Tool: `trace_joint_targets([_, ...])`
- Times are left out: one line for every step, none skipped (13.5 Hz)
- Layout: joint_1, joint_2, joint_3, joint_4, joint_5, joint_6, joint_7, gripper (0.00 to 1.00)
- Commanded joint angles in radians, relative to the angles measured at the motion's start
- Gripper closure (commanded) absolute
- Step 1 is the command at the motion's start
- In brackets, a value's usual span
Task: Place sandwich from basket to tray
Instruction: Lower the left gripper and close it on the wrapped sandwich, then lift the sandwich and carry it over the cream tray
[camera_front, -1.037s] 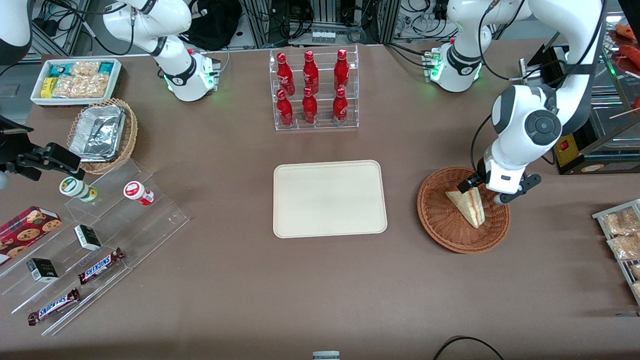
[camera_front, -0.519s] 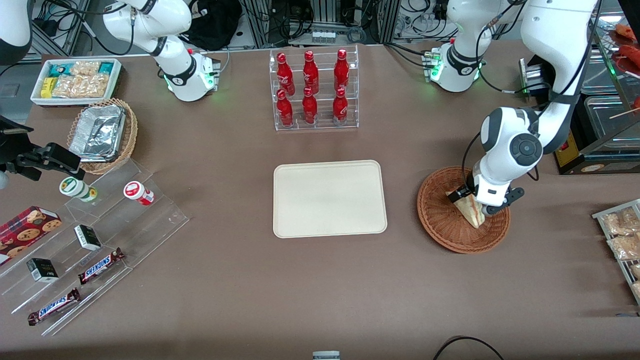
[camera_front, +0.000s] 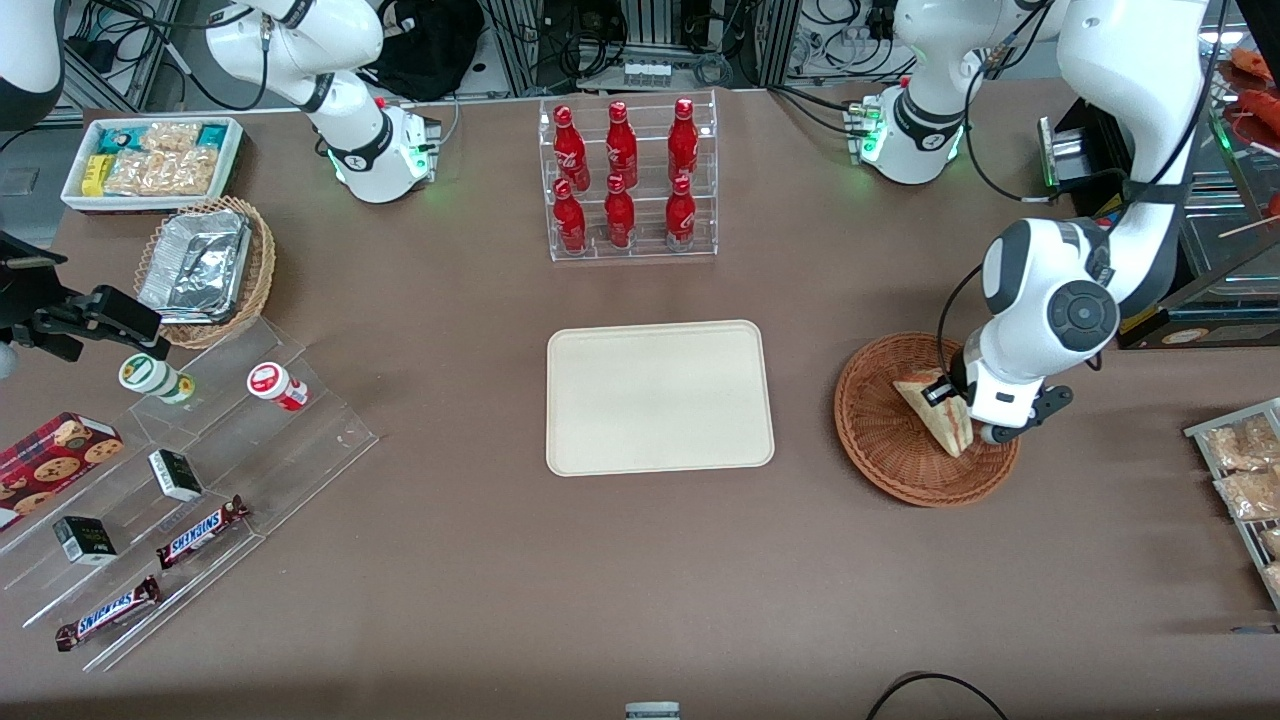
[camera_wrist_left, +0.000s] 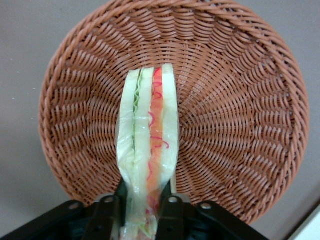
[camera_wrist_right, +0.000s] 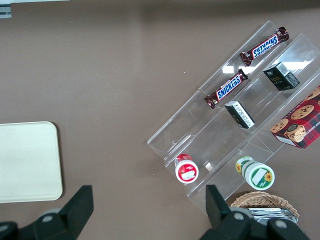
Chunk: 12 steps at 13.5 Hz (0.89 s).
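Observation:
The sandwich (camera_front: 938, 415), a plastic-wrapped wedge of white bread with red and green filling stripes, stands on edge in the reddish-brown wicker basket (camera_front: 880, 440). My left gripper (camera_front: 962, 408) is down in the basket and shut on the sandwich's wide end. In the left wrist view the black fingers (camera_wrist_left: 171, 212) pinch the sandwich (camera_wrist_left: 148, 150) from both sides, and its tip points across the basket (camera_wrist_left: 240, 110). The cream-white tray (camera_front: 659, 397) lies empty at the table's middle, beside the basket toward the parked arm's end; its corner shows in the right wrist view (camera_wrist_right: 27, 162).
A clear rack of red bottles (camera_front: 625, 180) stands farther from the front camera than the tray. Clear stepped shelves (camera_front: 190, 480) with snack bars, boxes and jars, a tan basket with foil tray (camera_front: 205, 268) and a white snack bin (camera_front: 150, 160) lie toward the parked arm's end.
My left gripper came down into the basket and closed on the sandwich's wide end; the sandwich still lies in the basket.

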Motion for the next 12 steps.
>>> trace_joint_targets([-0.002, -0.051, -0.003, 0.002, 0.009, -0.039, -0.001, 0.97])
trace_joint_targets([-0.003, -0.071, -0.006, 0.019, 0.005, -0.085, -0.004, 0.97])
trace_joint_targets([-0.014, -0.086, -0.014, 0.063, 0.005, -0.155, -0.008, 0.97])
trace_joint_targets([-0.016, -0.093, -0.042, 0.124, 0.005, -0.244, -0.024, 0.97])
trace_joint_targets([-0.016, -0.087, -0.087, 0.202, 0.005, -0.323, -0.055, 0.97])
trace_joint_targets([-0.017, -0.079, -0.134, 0.279, 0.005, -0.387, -0.088, 0.97])
trace_joint_targets([-0.017, -0.056, -0.186, 0.344, 0.005, -0.424, -0.128, 0.97])
trace_joint_targets([-0.020, -0.036, -0.246, 0.390, 0.005, -0.432, -0.167, 0.97])
trace_joint_targets([-0.041, -0.004, -0.292, 0.422, 0.012, -0.427, -0.190, 0.97])
trace_joint_targets([-0.087, 0.030, -0.305, 0.460, 0.034, -0.427, -0.207, 0.97])
trace_joint_targets([-0.161, 0.085, -0.305, 0.500, 0.088, -0.427, -0.242, 0.96])
trace_joint_targets([-0.230, 0.150, -0.304, 0.552, 0.143, -0.426, -0.304, 0.94])
